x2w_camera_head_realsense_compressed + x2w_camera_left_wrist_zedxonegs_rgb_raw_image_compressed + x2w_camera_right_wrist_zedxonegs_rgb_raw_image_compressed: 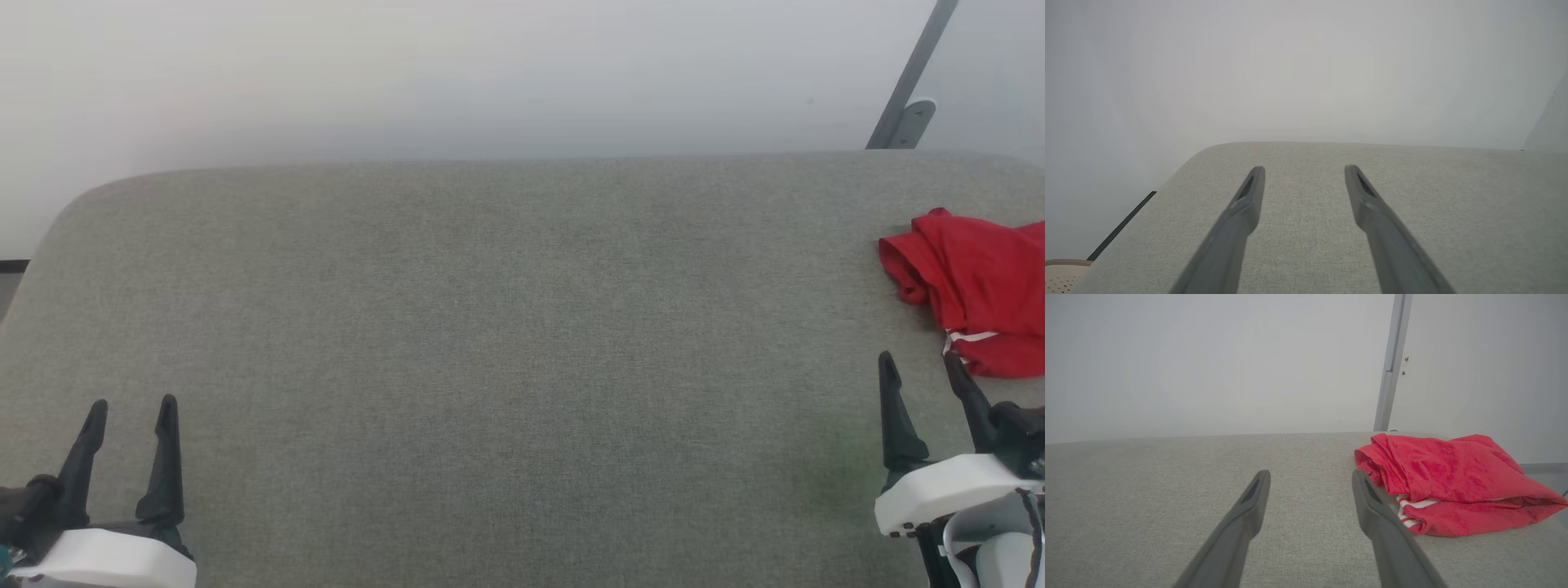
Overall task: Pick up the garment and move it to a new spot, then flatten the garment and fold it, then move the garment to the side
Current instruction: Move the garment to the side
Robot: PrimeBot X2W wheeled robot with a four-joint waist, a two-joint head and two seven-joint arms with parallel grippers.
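At the counter's (490,327) far right edge lies the garment (980,286), a crumpled red heap with a strip of red-white trim showing on its near side. Just beside it is the right hand (918,357), fingers spread and holding nothing. Well apart, at the near left, the left hand (135,403) is likewise spread wide over the grey fabric.
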